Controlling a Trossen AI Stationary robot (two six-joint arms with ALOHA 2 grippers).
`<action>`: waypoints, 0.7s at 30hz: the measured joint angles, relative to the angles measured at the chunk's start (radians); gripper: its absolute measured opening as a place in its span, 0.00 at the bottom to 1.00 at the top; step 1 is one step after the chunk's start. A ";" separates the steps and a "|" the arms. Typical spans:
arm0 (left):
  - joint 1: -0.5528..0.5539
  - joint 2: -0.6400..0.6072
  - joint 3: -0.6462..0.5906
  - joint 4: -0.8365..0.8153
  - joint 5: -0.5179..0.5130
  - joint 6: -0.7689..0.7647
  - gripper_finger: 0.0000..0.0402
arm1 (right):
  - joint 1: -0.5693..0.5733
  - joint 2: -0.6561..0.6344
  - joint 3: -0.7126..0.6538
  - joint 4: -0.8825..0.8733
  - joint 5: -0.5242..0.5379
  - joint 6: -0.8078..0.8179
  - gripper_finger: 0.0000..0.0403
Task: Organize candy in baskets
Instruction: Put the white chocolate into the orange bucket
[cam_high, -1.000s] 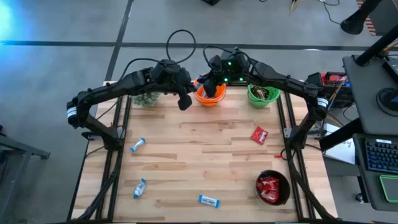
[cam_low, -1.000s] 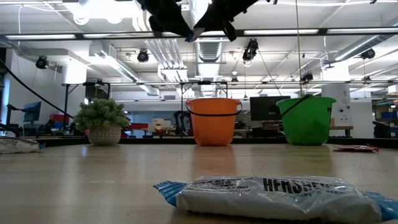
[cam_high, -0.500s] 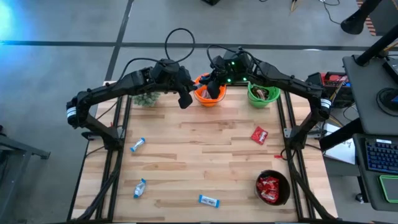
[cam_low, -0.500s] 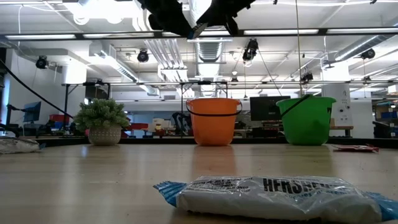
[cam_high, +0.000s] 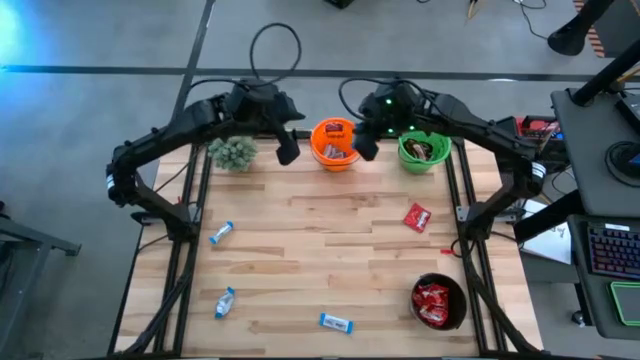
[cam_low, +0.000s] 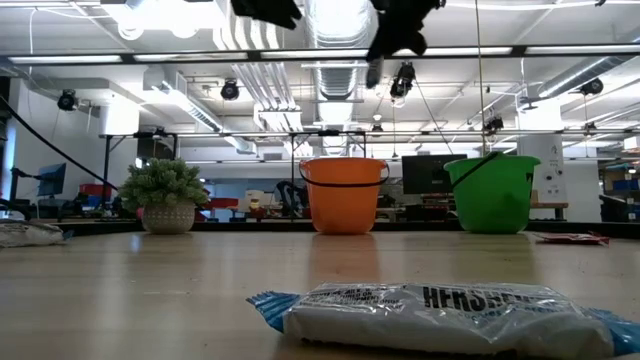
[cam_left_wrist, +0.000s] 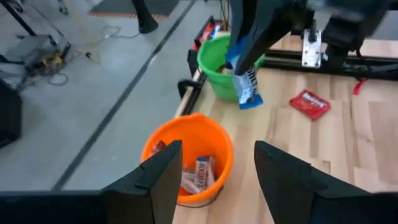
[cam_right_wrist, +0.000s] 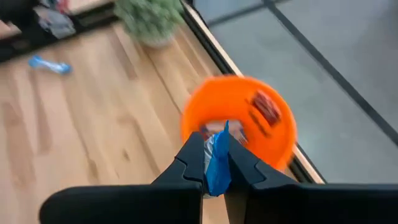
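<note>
**A:** With the left gripper (cam_left_wrist: 214, 180) standing part open and empty over the orange basket (cam_high: 334, 143), you can leave that arm alone. Bars are already lying inside the basket. The right gripper (cam_right_wrist: 215, 163) is the one to watch.

**B:** What's it carrying?

**A:** A blue-and-white bar (cam_left_wrist: 247, 79), pinched by its upper end between closed fingers and hanging free below. From above, the right gripper sits between the orange basket and the green basket (cam_high: 424, 151), over neither rim.

**B:** Which basket gets it?

**A:** My read is green, since the arm is heading that way, though orange holds wrappers that look the same, while the green one shows dark contents. The black basket (cam_high: 438, 302) at the near right of the bench holds red packets.

**B:** Tips for the drop?

**A:** Centre the dangling end over the opening, not the gripper itself, since the bar hangs off-line. Come low enough that the tail is inside the rim before you let go, so it can't bounce out. Keep the two arms apart; they're close there.

**B:** Left after that?

**A:** Three blue-and-white bars (cam_high: 221, 232) on the bench's left and near edge, plus a red packet (cam_high: 417, 216) on the right.
</note>
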 joint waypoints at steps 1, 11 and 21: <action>0.000 0.000 0.024 -0.018 0.000 0.009 0.45 | -0.005 -0.007 0.000 -0.027 0.011 -0.005 0.03; 0.000 0.000 0.270 -0.351 -0.082 0.045 0.45 | -0.100 -0.086 0.000 -0.225 0.023 -0.054 0.03; 0.000 0.001 0.349 -0.494 -0.143 0.016 0.45 | -0.135 -0.100 0.000 -0.162 0.015 -0.085 0.03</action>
